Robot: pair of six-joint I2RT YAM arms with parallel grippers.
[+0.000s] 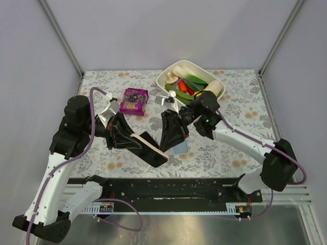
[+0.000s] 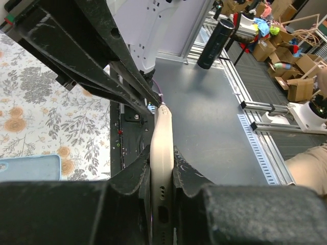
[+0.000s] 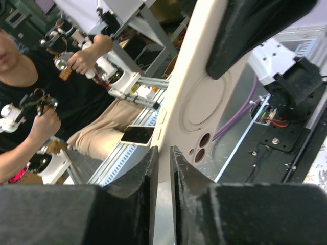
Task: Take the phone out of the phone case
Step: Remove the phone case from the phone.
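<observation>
Left gripper (image 2: 162, 171) clamped on cream phone case (image 3: 204, 102) bottom edge; right gripper (image 3: 163, 168) is at the back of its camera end, not gripping. Phone (image 1: 153, 148) inside, held over mid-table, blue case (image 1: 180, 148) at its 3 o'clock. Likely light, rigid, slick phone; case soft, so peel corner lip.

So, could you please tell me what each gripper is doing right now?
Left gripper: closed on the phone.
Right gripper: slightly open at the back of the phone, not holding it.
</observation>
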